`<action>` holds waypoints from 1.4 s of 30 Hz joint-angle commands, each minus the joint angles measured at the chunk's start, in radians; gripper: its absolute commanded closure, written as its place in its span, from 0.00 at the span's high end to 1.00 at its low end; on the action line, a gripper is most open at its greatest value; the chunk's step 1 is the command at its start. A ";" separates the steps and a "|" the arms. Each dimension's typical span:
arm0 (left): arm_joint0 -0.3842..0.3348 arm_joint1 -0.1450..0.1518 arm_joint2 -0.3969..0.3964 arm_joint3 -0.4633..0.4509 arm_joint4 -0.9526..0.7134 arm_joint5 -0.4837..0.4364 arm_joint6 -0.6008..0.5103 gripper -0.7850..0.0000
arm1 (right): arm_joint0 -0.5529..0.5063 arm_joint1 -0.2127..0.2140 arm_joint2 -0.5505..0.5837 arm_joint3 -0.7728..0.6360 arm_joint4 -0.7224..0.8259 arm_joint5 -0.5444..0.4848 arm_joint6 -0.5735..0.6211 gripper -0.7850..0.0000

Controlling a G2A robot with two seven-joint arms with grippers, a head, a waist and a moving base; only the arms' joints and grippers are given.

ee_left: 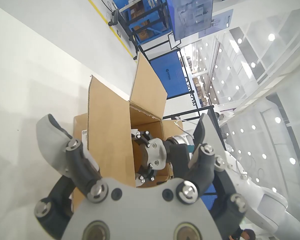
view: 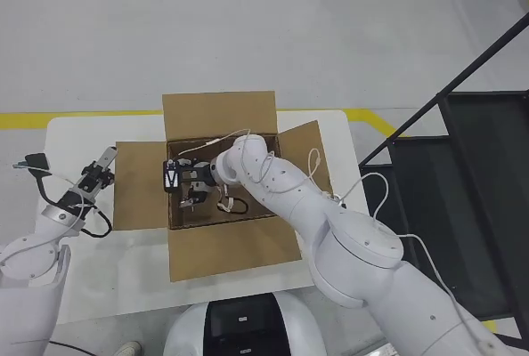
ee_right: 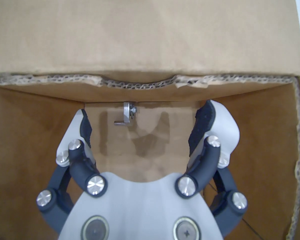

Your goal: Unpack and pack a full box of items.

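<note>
Right tool (ee_right: 145,111), fingers spread, faces the bracket (ee_right: 126,114), long leg toward box wall (ee_right: 65,91).

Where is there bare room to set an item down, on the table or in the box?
Free: the table corner beside the box's left and near flaps, and the strip beyond the left flap, where the open left gripper hovers. Inside, bare floor lies between the open right gripper and a small metal bracket. The right arm crowds the box mouth.
</note>
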 commanded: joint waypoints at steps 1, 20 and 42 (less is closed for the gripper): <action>-0.007 -0.002 0.012 0.000 -0.016 -0.009 -0.014 1.00 | -0.002 0.005 0.004 -0.003 0.003 -0.003 0.014 1.00; 0.075 0.002 -0.123 -0.008 -0.087 -0.033 0.046 1.00 | -0.050 0.038 0.019 -0.028 0.019 -0.080 0.157 1.00; 0.208 -0.002 -0.243 -0.127 -0.165 -0.033 0.048 1.00 | -0.097 0.025 0.026 -0.007 0.031 0.023 0.168 0.50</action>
